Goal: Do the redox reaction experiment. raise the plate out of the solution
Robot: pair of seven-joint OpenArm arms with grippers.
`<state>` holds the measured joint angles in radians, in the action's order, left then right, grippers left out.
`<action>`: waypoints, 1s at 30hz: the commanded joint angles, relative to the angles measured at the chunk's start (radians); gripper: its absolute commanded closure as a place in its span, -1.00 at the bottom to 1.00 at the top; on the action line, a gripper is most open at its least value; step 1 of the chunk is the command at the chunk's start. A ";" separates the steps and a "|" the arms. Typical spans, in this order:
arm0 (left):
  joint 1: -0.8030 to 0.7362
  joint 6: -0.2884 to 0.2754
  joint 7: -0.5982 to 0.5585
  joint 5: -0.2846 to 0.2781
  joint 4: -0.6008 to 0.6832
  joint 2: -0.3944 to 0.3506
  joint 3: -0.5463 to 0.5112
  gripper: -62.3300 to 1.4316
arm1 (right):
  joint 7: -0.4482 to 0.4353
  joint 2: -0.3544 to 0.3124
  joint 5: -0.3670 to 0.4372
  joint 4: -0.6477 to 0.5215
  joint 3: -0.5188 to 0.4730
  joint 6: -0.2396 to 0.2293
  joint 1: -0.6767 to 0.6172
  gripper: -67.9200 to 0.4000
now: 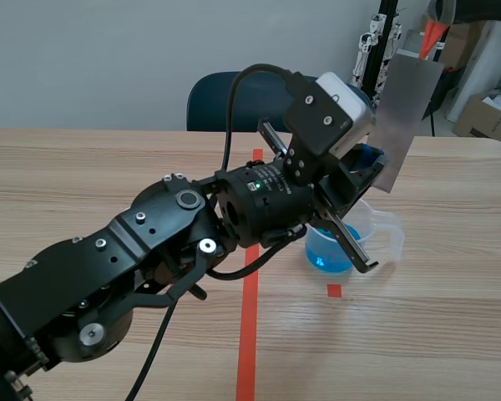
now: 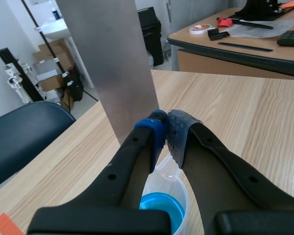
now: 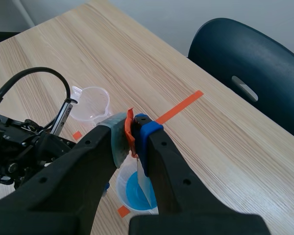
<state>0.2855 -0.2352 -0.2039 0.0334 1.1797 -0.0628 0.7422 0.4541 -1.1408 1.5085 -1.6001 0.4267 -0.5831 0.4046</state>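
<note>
A grey metal plate (image 1: pixel 405 125) hangs tilted in the air, its lower end above a clear beaker of blue solution (image 1: pixel 332 251). My left gripper (image 1: pixel 369 159) is shut on nothing, near the plate's lower edge. In the left wrist view the plate (image 2: pixel 108 63) rises ahead of the closed left gripper (image 2: pixel 165 132), with the beaker (image 2: pixel 159 208) underneath. At the plate's top, my right gripper (image 3: pixel 133 128) is shut on an orange-red tab (image 3: pixel 130 131). A pale strip (image 3: pixel 146 185) hangs below it over the blue beaker (image 3: pixel 132 192). The tab (image 1: pixel 434 33) shows at the upper right of the scene.
An empty clear beaker (image 3: pixel 90 104) stands beside the left arm (image 3: pixel 24 147). A dark blue chair (image 1: pixel 225 100) is behind the table's far edge. Orange tape (image 1: pixel 249 326) marks the wooden table. Boxes and a stand are off to the far right.
</note>
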 commanded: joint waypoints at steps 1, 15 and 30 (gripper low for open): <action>0.017 0.009 -0.006 -0.004 -0.005 0.022 -0.002 0.83 | -0.015 -0.011 0.007 -0.008 -0.021 0.001 0.031 0.96; 0.050 0.017 -0.016 0.039 -0.068 0.063 -0.002 0.83 | -0.015 -0.011 0.007 -0.008 -0.021 0.015 0.031 0.96; 0.050 0.016 -0.016 0.039 -0.068 0.043 -0.002 0.83 | -0.012 -0.006 0.007 -0.008 -0.021 0.015 0.047 0.96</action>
<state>0.3271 -0.2203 -0.2096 0.0788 1.0904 -0.0280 0.7422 0.4564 -1.1385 1.5089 -1.6001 0.4267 -0.5682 0.4244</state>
